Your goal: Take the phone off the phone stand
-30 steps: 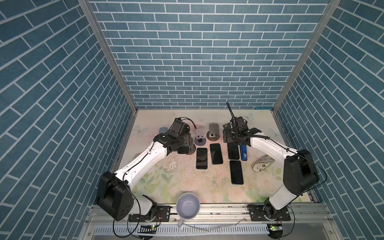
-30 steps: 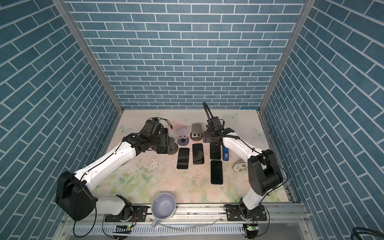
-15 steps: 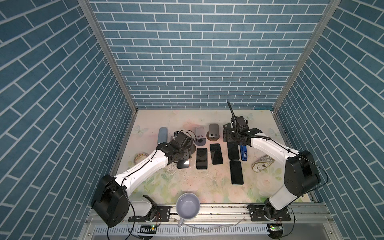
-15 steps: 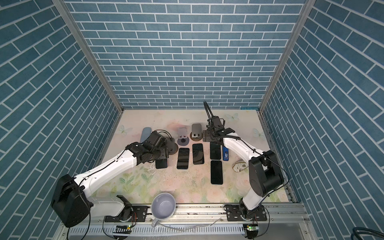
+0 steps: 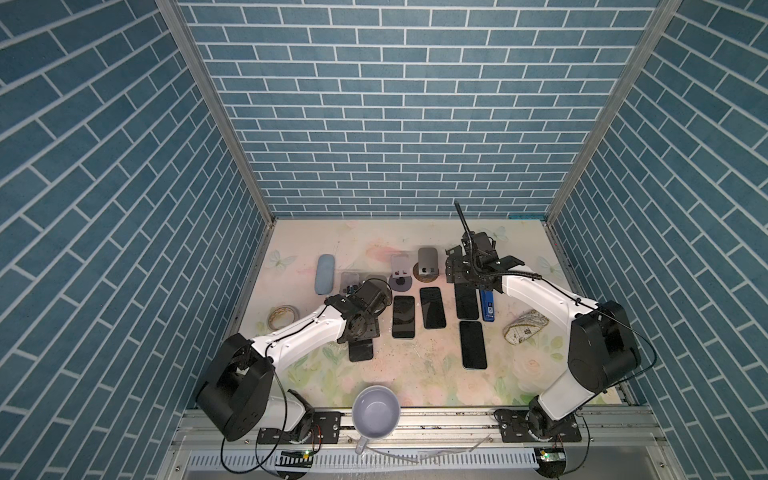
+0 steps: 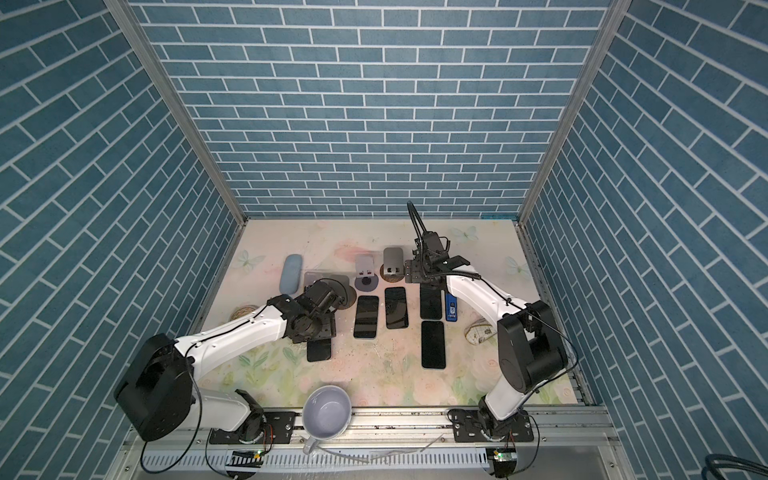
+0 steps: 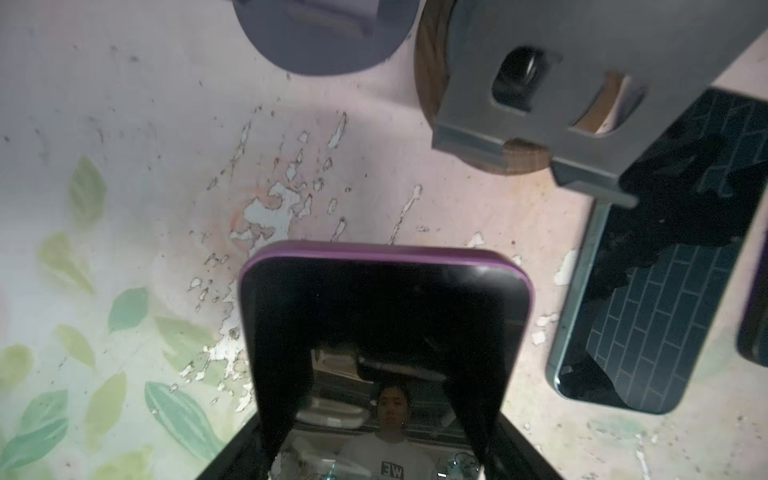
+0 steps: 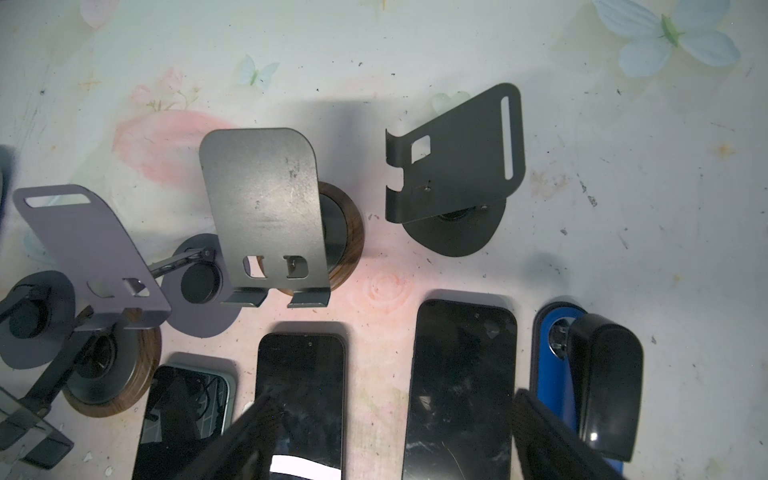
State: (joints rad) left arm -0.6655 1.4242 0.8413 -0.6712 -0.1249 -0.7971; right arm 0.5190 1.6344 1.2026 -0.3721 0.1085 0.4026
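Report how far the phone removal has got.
Done: the phone is off; the stands in view are empty. In hand: the left tool grips it over the table. Left: probably set it down and release. The right tool is open.

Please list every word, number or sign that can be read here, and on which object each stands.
"EW", with the E reversed: on a shirt mirrored in the screen of the phone held by the left gripper.
White label on the blue stapler: too small to read.
No other text is visible.
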